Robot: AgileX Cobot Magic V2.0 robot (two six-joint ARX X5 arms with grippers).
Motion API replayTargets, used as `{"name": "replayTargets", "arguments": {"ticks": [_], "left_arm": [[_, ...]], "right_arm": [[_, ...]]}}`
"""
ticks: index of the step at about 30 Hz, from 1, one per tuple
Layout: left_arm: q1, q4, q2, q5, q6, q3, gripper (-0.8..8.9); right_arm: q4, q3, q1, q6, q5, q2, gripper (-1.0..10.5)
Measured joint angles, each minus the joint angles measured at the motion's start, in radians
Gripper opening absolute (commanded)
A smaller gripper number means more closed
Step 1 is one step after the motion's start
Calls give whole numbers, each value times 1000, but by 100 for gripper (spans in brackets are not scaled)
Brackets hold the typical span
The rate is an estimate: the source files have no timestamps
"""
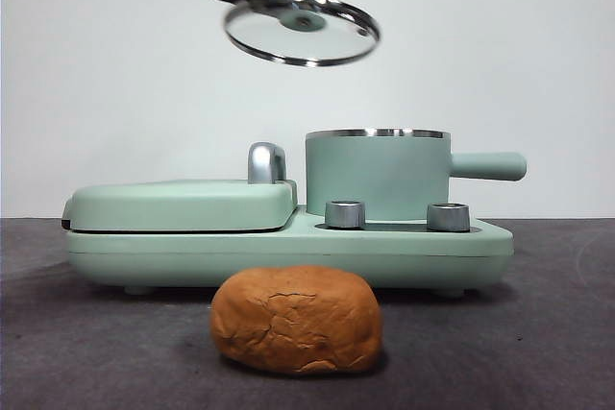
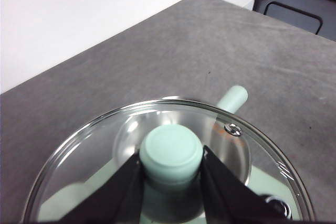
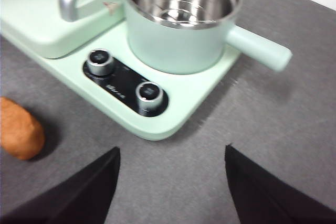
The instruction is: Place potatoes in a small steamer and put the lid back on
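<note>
While the left end effector [image 2: 170, 182] hangs high above the appliance, its two black jaws are closed on the mint-green knob [image 2: 171, 152] of the lid [image 1: 302, 30], one jaw on each side. The lid is held in the air, tilted slightly, well above the small steamer [image 1: 377, 174] and a little toward the grill-plate side of it. Through the glass, the left wrist view shows the pot's steel interior directly underneath, and its straight handle [image 2: 233, 98] sticks out past the lid's rim.

The right end effector [image 3: 172, 182] hovers over the grey tabletop [image 3: 252, 129] in front of the appliance, its jaws spread wide apart and holding nothing.

The small steamer stands uncovered on the mint-green base [image 1: 288, 242], behind two silver dials [image 3: 100, 61], its handle pointing away from the flat hinged grill plate [image 1: 183, 204] beside it. Its steel interior looks empty.

The potatoes [image 1: 297, 320], one golden-brown cracked lump, lie on the tabletop just in front of the base, apart from both end effectors.
</note>
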Motion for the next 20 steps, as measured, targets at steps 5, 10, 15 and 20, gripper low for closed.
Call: {"name": "replayTargets", "arguments": {"ticks": [5, 10, 15, 20], "left_arm": [[48, -36, -107, 0, 4, -77, 10], [88, -44, -219, -2, 3, -192, 10], [116, -45, -341, -2, -11, -308, 10], [141, -52, -409, -2, -35, -362, 9]], "right_arm": [[4, 1, 73, -4, 0, 42, 317], [22, 1, 175, -5, 0, 137, 317], [67, 1, 304, -26, 0, 259, 317], [160, 1, 426, -49, 0, 403, 342]]}}
